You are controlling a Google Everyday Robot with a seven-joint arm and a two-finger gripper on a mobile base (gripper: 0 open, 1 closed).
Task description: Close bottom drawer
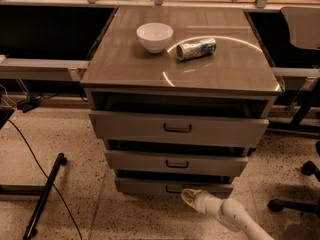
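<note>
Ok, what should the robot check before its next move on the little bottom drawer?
1. Bottom drawer fully shut: not ok, it sticks out, with a dark gap above its front.
2. Pincer low down at that drawer's front: ok.
3. Something inside blocking the drawer: cannot tell, the inside is hidden.
4. Bowl and can away from the top's front edge: ok.
5. Pincer below the middle drawer, not on it: ok.
</note>
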